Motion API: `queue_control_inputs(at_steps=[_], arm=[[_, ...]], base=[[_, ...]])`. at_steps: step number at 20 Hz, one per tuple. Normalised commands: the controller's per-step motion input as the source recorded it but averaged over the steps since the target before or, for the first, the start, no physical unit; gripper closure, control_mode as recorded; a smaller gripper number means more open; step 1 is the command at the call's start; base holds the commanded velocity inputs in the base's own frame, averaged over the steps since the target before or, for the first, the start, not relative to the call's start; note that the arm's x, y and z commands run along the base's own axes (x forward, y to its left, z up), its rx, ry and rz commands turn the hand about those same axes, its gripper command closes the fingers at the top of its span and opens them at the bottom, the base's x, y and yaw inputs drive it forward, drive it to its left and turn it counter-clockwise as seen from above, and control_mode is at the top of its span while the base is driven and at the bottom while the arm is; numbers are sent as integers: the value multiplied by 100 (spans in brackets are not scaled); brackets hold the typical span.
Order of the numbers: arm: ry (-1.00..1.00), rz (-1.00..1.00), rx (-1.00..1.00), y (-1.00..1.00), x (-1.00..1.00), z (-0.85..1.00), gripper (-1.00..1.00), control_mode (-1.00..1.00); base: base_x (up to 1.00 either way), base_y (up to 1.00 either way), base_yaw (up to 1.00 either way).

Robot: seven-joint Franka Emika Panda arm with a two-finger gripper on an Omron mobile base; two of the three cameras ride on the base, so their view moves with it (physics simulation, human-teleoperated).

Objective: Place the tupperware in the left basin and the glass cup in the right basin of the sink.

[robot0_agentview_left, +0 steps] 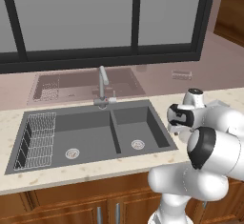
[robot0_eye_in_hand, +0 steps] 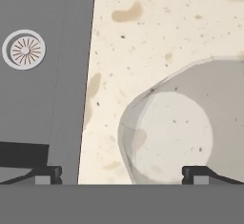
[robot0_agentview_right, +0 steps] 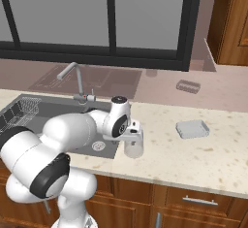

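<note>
We see the desk (robot0_agentview_right: 203,159), a speckled cream stone top, running across both base views below a dark-framed window (robot0_agentview_right: 111,18). Set into it is the sink (robot0_agentview_left: 90,135), dark grey with two basins and a slim silver faucet (robot0_agentview_left: 102,82) rising at its 12 o'clock edge. The left basin (robot0_agentview_left: 71,135) is the wider one, with a silver wire rack (robot0_agentview_left: 35,139) along its 9 o'clock side and a round steel drain (robot0_agentview_left: 72,153); the right basin (robot0_agentview_left: 138,130) is narrower, with its own drain (robot0_agentview_left: 137,144). Both basins hold neither task thing.

The white arm (robot0_agentview_right: 58,149) bends over the desk just at 3 o'clock of the sink. Its gripper (robot0_agentview_right: 131,144) points downward, its jaws spread wide apart and holding nothing.

The tupperware (robot0_agentview_right: 192,129) lies flat on the desk, well apart from the sink at its 3 o'clock side, and untouched.

The glass cup (robot0_agentview_right: 134,149) stands upright on the desk just beside the sink's 3 o'clock rim, directly under the gripper. In the hand view the glass cup (robot0_eye_in_hand: 171,132) sits near the right fingertip (robot0_eye_in_hand: 195,174), with the right basin's drain (robot0_eye_in_hand: 24,49) at about 10 o'clock of it. We cannot tell whether the fingertips touch the glass.
</note>
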Motion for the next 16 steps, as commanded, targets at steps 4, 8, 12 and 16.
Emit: queue_control_inputs(at_steps=[4,8,12,16], arm=[[0,0,0,0,0,-9,100,-100],[0,0,0,0,0,0,100,-100],[0,0,0,0,0,0,100,-100],[0,0,0,0,1,0,100,-100]], base=[[0,0,0],[0,0,0],[0,0,0],[0,0,0]])
